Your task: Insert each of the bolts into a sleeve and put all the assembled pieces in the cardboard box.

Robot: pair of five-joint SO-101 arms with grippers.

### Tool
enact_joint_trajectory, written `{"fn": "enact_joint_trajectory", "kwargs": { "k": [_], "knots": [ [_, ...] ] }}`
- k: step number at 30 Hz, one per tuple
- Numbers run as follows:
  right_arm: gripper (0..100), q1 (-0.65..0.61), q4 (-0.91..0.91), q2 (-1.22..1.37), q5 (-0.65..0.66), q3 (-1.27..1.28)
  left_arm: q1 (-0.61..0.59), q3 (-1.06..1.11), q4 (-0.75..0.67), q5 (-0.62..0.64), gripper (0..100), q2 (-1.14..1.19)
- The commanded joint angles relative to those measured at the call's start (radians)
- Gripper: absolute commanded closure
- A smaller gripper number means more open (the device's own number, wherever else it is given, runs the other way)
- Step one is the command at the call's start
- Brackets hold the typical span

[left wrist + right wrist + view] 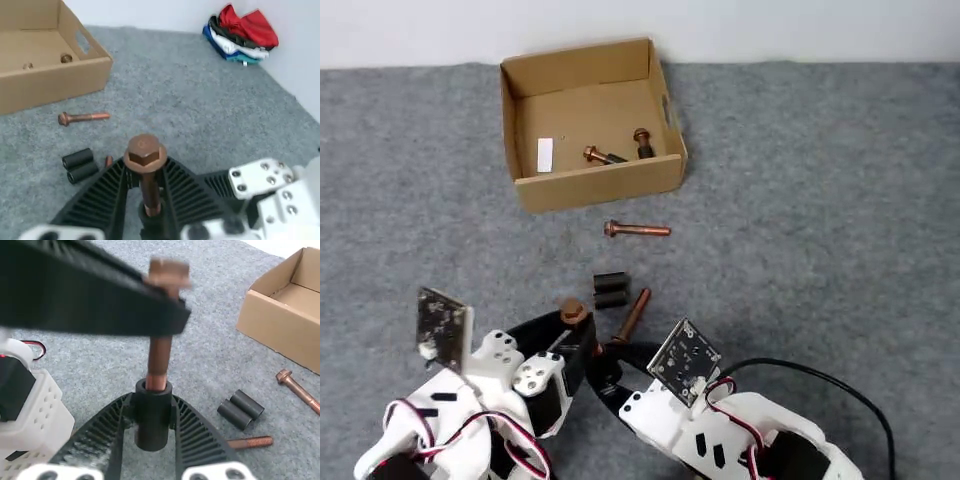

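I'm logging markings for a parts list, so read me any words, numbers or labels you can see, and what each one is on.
White sticker on the floor of the cardboard box: too small to read.
Nothing else here carries readable text.

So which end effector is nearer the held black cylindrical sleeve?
Right. The right end effector grips that black sleeve; the left end effector holds the copper hex bolt, its shank in the sleeve's mouth.

Grey carpet (820, 200) with box (595, 186), bolts (637, 230), sleeves (609, 290)
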Motion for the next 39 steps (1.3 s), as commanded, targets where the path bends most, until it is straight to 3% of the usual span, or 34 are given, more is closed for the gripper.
{"fn": "enact_joint_trajectory", "kwargs": {
  "k": [1,10,18,26,31,39],
  "knots": [
    [99.1,0.012,-0.028,-0.007,0.012,-0.011,0.026,0.004,-0.015,-0.002,100,0.005],
    [99.1,0.018,-0.038,-0.008,0.078,-0.017,0.031,0.005,0.147,-0.023,100,0.006],
    [99.1,0.019,-0.104,-0.007,0.155,-0.037,0.029,0.001,0.155,-0.052,99,0.046],
    [99.1,0.019,-0.104,-0.007,0.157,-0.037,0.023,-0.035,0.170,-0.051,76,0.189],
    [99.1,0.036,-0.097,-0.007,0.157,-0.037,0.009,-0.156,0.183,-0.048,76,0.258],
    [99.1,0.159,-0.094,-0.008,0.150,-0.035,-0.144,-0.318,0.155,-0.055,79,0.259]
  ]
}}
